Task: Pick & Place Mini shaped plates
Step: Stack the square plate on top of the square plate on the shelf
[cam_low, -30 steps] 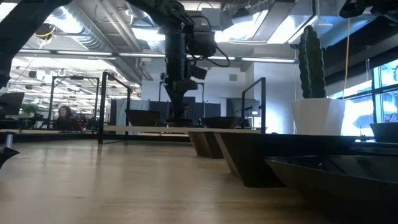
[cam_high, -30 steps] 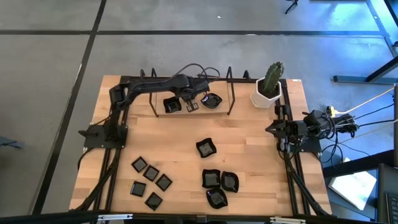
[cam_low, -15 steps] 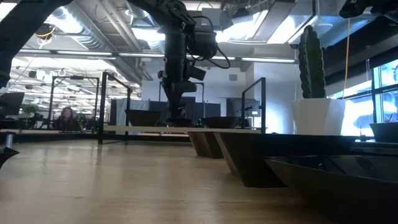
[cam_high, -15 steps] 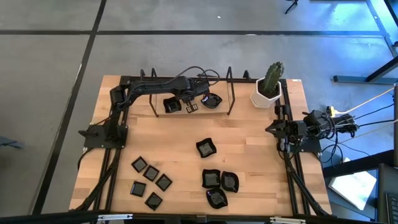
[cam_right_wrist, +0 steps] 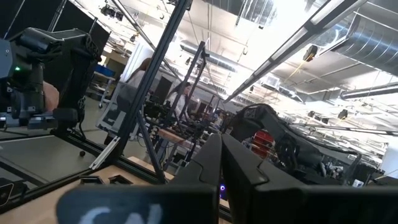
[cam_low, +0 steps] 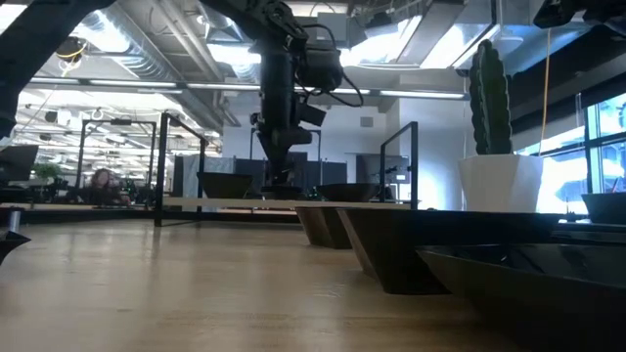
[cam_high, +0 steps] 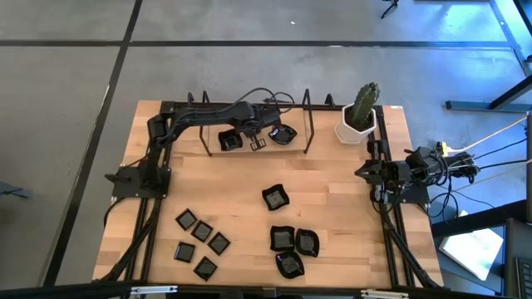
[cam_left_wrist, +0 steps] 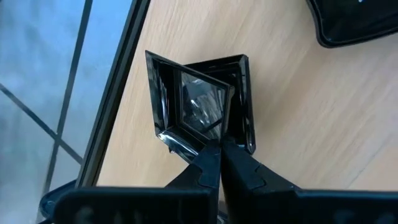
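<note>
L gripper (cam_left_wrist: 219, 152) at table's far edge, fingers pinched narrow on rim of a raised-rim square plate (cam_left_wrist: 202, 102) held tilted over another square plate. R gripper (cam_right_wrist: 221, 146) parked at right edge, fingers together.

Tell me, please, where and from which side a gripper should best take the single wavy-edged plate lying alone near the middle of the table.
Probably at its raised rim, from straight above. The lone wavy-edged plate lies flat on the table, apart from the other plates, so every side is free. One finger should go inside the rim and one outside, since the dish is low and offers no other edge to pinch.
</note>
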You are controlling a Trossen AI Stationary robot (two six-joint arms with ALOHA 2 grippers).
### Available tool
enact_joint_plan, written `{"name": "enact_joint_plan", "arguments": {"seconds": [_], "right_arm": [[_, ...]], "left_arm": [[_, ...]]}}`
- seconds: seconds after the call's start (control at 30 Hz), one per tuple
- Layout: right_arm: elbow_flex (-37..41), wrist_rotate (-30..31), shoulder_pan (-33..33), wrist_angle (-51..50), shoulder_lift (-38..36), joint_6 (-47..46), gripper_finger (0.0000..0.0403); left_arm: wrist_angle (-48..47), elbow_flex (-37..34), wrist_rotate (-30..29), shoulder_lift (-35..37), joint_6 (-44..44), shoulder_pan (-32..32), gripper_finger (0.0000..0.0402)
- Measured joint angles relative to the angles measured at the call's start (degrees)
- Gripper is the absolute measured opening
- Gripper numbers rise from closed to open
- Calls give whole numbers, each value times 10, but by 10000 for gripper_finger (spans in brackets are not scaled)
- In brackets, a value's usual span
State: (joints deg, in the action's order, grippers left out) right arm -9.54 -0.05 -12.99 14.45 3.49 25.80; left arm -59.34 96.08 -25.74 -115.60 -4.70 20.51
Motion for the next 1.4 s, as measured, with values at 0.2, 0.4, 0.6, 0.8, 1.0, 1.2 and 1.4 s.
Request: {"name": "enact_joint_plan", "arguments": {"seconds": [0.2, 0.4, 0.6, 0.8, 1.0, 1.2, 1.4], "right_arm": [[0, 0, 0, 0, 0, 0, 14], [0, 0, 0, 0, 0, 0, 14], [0, 0, 0, -1, 0, 0, 14], [0, 0, 0, -1, 0, 0, 14], [0, 0, 0, -1, 0, 0, 14], [0, 0, 0, -1, 0, 0, 14], [0, 0, 0, -1, 0, 0, 14]], "left_arm": [[-1, 1, -7, -28, 6, 3, 3], [-4, 2, -64, -51, 22, -3, 6], [-5, 0, -62, -48, 30, -14, 30], [-6, 0, -57, -45, 30, -22, 75], [-15, 7, -60, -45, 36, -25, 119], [-47, 56, -59, -45, 39, -25, 150], [-72, 105, -61, -45, 35, -29, 167]]}}
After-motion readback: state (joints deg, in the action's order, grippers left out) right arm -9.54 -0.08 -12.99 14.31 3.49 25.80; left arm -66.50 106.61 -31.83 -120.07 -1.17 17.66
